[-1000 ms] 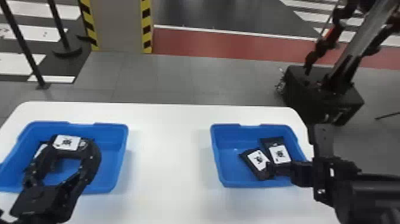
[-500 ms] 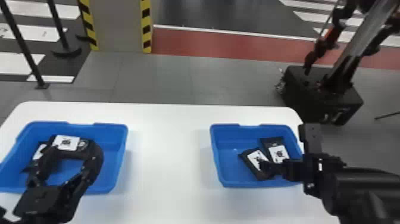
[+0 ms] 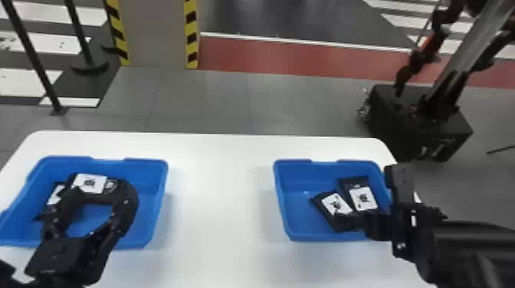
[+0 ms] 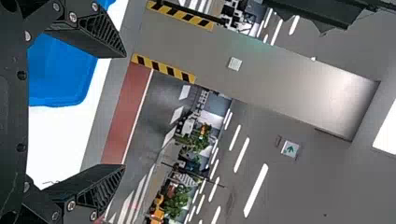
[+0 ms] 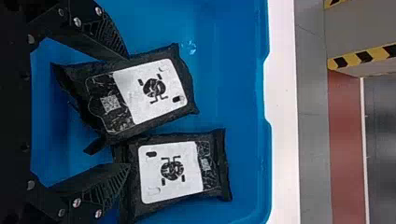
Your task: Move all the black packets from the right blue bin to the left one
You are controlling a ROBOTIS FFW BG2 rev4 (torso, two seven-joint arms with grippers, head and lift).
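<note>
Step in hand: picking at the right bin [image 3: 302, 178]. 2 black packets [image 5: 152, 95] lie inside; right gripper [image 5: 128, 111] hangs over them, fingers apart, nothing held. Left gripper [image 4: 125, 111], spread and empty, is at the left bin [image 3: 151, 203]. Next I'd straddle 1 packet, then close. Left-bin packets [image 3: 89, 183] partly hidden by left fingers; can't confirm count.
</note>
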